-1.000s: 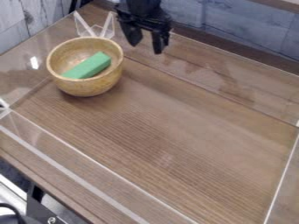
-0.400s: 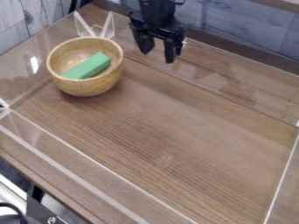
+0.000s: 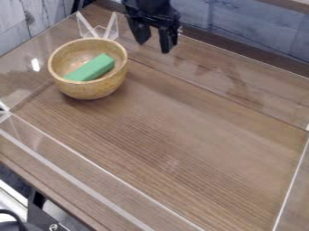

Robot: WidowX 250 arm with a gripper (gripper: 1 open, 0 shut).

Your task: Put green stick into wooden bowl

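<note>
The green stick [image 3: 90, 68] lies flat inside the wooden bowl [image 3: 88, 83], which sits at the table's left rear. My gripper [image 3: 154, 39] hangs above the back of the table, up and to the right of the bowl, pointing downward. Its dark fingers [image 3: 165, 41] stand apart with nothing between them. It touches neither the bowl nor the stick.
Clear acrylic walls [image 3: 145, 206] ring the wooden tabletop [image 3: 182, 126]. The pale edges of a clear acrylic piece show behind the bowl. A grey tiled wall runs along the back.
The gripper shifted slightly right and then back left, ending about where it started, still open. The stick and bowl have not moved.
</note>
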